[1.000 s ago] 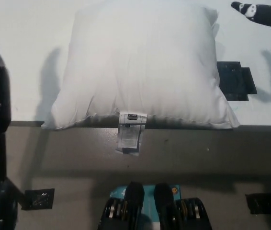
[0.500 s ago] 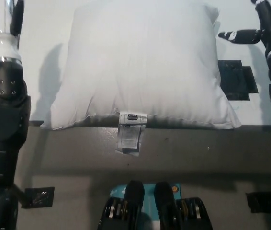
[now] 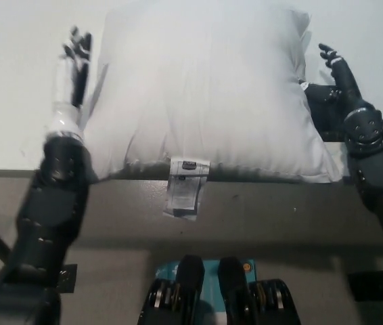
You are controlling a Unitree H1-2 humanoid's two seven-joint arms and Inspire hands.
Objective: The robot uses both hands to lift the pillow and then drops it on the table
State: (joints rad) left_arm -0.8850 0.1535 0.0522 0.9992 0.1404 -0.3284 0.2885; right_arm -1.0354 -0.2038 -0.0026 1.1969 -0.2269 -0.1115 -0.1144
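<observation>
The white pillow (image 3: pixel 205 88) lies flat on the table (image 3: pixel 15 101), its near edge and tag (image 3: pixel 183 188) overhanging toward the robot, so both flanks are free for a two-sided squeeze. The left hand (image 3: pixel 73 64) stands just beside its left flank, fingers extended and apart, holding nothing. The right hand (image 3: pixel 333 68) mirrors it, seemingly spread, though dark and hard to read.

The left hand (image 3: pixel 72 71) is reaching forward with fingers extended, seemingly holding nothing. The right hand (image 3: pixel 333 68) is stretching forward opposite it, fingers apart, though blur is obscuring details.
</observation>
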